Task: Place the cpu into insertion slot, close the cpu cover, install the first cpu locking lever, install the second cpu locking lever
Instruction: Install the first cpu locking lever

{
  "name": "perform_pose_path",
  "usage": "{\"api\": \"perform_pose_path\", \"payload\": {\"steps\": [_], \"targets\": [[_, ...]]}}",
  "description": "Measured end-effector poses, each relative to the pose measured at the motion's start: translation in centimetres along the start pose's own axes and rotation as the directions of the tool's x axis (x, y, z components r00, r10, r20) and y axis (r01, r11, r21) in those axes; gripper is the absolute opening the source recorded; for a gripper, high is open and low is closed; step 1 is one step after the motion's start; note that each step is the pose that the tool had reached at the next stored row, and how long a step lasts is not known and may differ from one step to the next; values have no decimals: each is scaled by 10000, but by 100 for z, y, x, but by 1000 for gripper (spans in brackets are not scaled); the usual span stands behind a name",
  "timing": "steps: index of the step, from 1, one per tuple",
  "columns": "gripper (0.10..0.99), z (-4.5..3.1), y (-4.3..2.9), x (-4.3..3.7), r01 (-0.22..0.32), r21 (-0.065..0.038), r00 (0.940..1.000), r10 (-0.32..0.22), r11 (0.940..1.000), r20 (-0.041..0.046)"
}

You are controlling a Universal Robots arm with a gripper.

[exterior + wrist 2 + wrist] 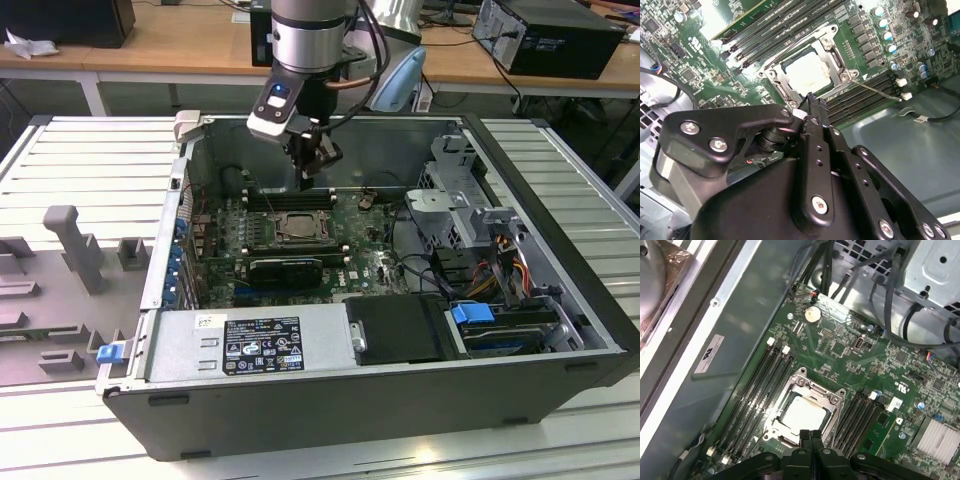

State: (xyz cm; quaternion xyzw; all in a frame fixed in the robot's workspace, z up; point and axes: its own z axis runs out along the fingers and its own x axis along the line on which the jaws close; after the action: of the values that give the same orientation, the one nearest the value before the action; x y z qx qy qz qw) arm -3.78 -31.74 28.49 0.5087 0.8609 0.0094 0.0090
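The cpu (804, 414) (809, 70) lies flat in the insertion slot (287, 228) at the middle of the green motherboard. Its pale top shows through the open centre of the cpu cover (812, 386) (836, 60), which lies down over it. A thin metal locking lever (879, 90) sticks out sideways from one corner of the socket across the black memory slots. My gripper (308, 178) (810, 436) (813, 102) hangs just above the socket's edge. Its fingers are shut together with nothing between them.
The board sits in an open computer case (160, 250) lying on a slatted table. Black memory slots (757, 385) flank the socket on both sides. A black card (285, 268) lies in front of the socket, and cables and a drive cage (470, 230) fill the exterior view's right.
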Motion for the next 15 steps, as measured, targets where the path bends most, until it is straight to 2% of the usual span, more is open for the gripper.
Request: {"api": "perform_pose_path", "payload": {"steps": [5,10,15], "targets": [[106,0,0,0,630,-4,9980,-630,9980,-16],[106,0,0,0,1008,-7,9949,-1008,9949,-25],[106,0,0,0,1489,-11,9888,-1489,9889,-37]]}}
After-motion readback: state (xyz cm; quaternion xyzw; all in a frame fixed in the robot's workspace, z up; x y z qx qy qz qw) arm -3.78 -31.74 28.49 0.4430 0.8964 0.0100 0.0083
